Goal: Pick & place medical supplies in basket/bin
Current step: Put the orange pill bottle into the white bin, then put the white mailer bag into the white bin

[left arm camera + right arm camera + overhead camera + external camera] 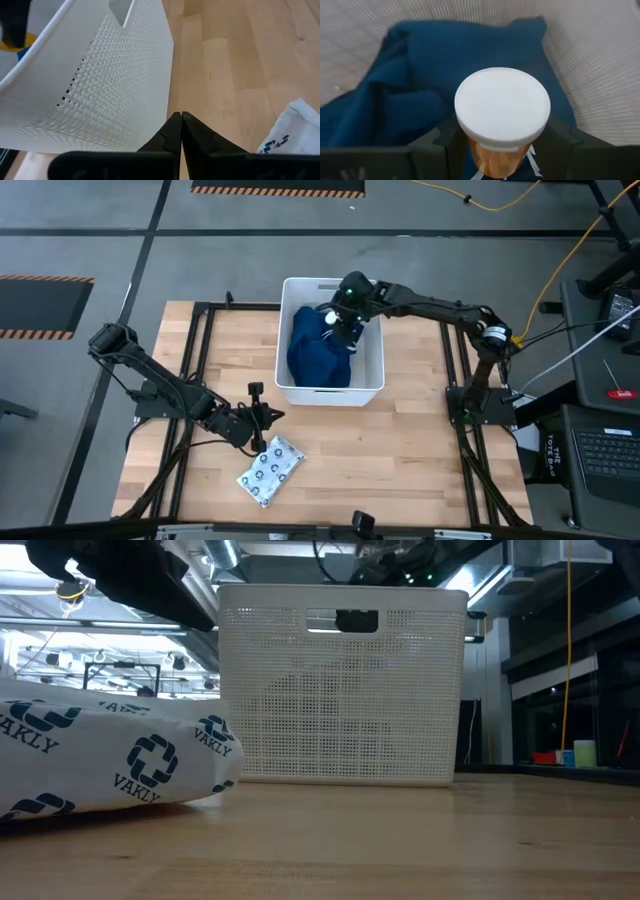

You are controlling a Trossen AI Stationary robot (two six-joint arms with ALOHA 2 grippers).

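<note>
The white tub (330, 385) stands mid-table, with the dark blue garment (318, 352) heaped inside it. My right gripper (345, 320) reaches over the tub's far end, shut on the white-capped amber bottle (502, 107), with the garment (410, 100) below it. The white packet with blue rings (270, 471) lies flat on the table near the near edge and shows again in the low view (110, 765). My left gripper (262, 420) hovers shut between packet and tub, fingertips (180, 122) closed together. The black block is hidden. My right gripper pinches the bottle's amber body (492, 159) just under the white cap, one finger (442, 142) on each side. It comes from above, inside the tub's walls. The bottle is lifted clear over the blue garment, its cap facing back toward the wrist.
The tub's perforated wall (100, 85) rises close in front of my left gripper, and its slot handle (356, 620) faces the near side. Bare wood lies to the tub's right and near side (400, 460). A black frame rail (205, 360) edges the table.
</note>
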